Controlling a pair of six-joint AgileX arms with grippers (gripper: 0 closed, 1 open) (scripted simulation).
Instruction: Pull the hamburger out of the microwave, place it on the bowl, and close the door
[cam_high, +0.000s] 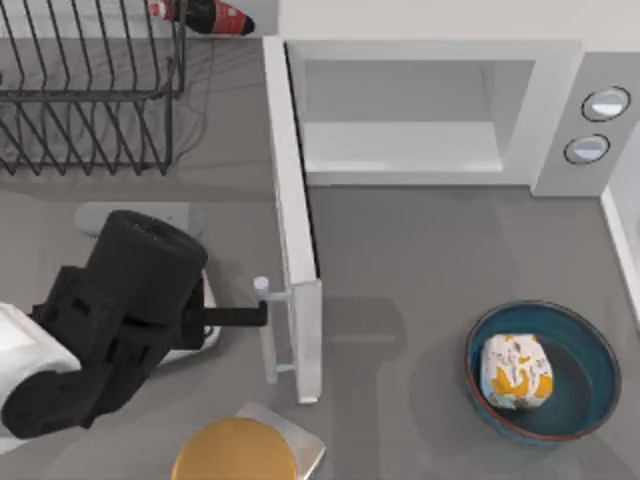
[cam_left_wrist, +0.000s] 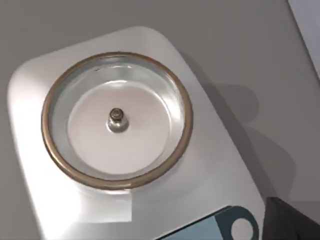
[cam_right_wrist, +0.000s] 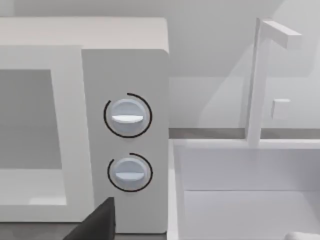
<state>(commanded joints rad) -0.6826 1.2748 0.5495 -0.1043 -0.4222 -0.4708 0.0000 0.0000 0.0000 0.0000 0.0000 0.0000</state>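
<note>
Reaching from the left side of the table in the top view, the left gripper (cam_high: 262, 315) points its dark fingers at the white bar handle (cam_high: 266, 330) of the door (cam_high: 297, 250); the fingertips meet the handle's upper end, but I cannot tell how far apart they are or whether they grip it. The door stands wide open, swung out edge-on toward the front of the table, with open grey table (cam_high: 400, 280) on its right. The microwave (cam_high: 440, 110) behind it shows a pale inner cavity and two round knobs (cam_high: 596, 125) on its right panel. The hamburger (cam_high: 516, 372), a small lump in white paper with a yellow-orange pattern, sits inside the blue bowl (cam_high: 580, 395) near the table's right front, well apart from the door. A wire rack (cam_high: 90, 90) and a bottle (cam_high: 205, 17) stand at the back left, and an orange disc (cam_high: 235, 452) lies at the front.

The left wrist view looks down on a silver scale (cam_left_wrist: 210, 165) with a round plate (cam_left_wrist: 117, 120).

The right wrist view faces the microwave's knob panel (cam_right_wrist: 127, 140) beside a white sink (cam_right_wrist: 245, 190); a dark piece of the right gripper (cam_right_wrist: 97, 222) shows, its opening not readable.
</note>
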